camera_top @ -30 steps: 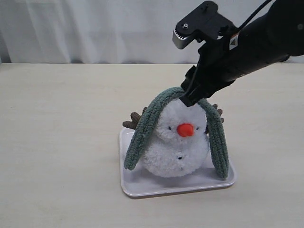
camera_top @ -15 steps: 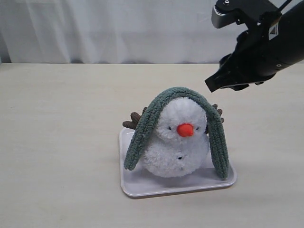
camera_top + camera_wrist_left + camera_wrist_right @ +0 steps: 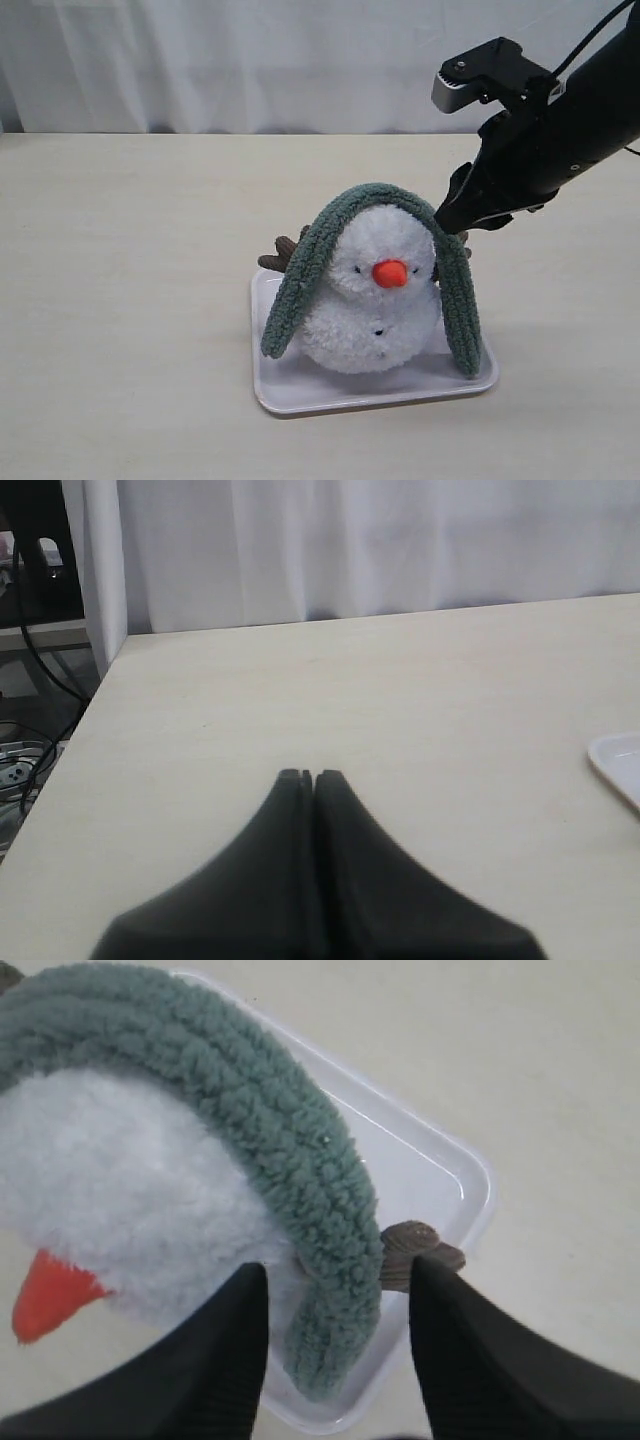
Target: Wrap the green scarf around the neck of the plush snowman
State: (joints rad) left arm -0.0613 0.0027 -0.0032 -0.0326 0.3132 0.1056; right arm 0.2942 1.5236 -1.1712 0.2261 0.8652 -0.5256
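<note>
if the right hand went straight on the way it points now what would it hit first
Most likely the scarf, the strand hanging beside the snowman, framed by the fingers of the open right hand; depth is unclear.

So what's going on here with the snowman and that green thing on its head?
A two-armed robot is dressing the plush snowman, which sits on a white tray. The green scarf is draped over the top of its head rather than round the neck, with one end hanging down each side. The right gripper hovers open by the strand on its side, not gripping it. The left gripper is shut and empty, off to the side over the table.
</note>
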